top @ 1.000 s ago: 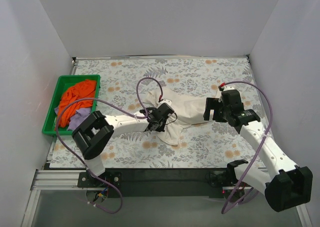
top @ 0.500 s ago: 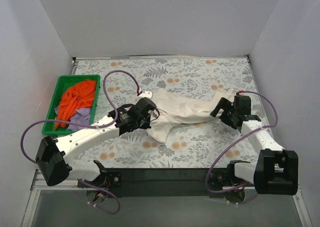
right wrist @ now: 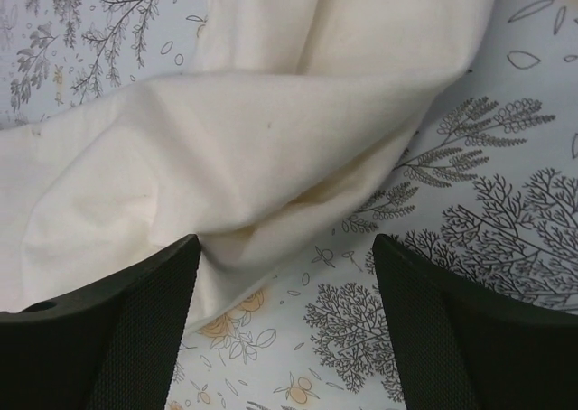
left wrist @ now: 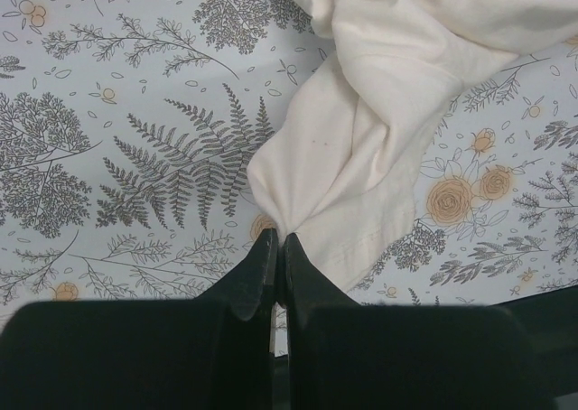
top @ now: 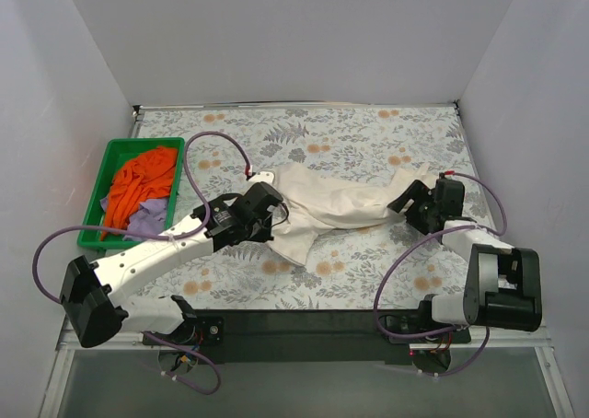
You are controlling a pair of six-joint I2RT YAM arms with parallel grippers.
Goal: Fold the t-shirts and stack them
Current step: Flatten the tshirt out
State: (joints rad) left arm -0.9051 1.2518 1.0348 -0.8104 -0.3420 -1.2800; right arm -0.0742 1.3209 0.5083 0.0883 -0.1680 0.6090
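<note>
Low in the left wrist view, the left gripper (left wrist: 278, 238) is pinched tight on a fold of the cream t-shirt (left wrist: 361, 139). The right gripper (right wrist: 284, 256) stands wide, with cloth lying between its fingers (whether it touches them is unclear). The shirt sprawls crumpled mid-frame on the table (top: 368, 142), its sleeves hard to make out. At left, the green tray (top: 138, 143) holds the orange t-shirt (top: 138, 183), which partly hides the lavender t-shirt (top: 147, 223).

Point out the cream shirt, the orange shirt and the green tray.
cream shirt (top: 336, 202), top view, middle of its bunched body on the table.
orange shirt (top: 138, 179), top view, middle of the heap in the tray.
green tray (top: 94, 208), top view, its left wall.
</note>
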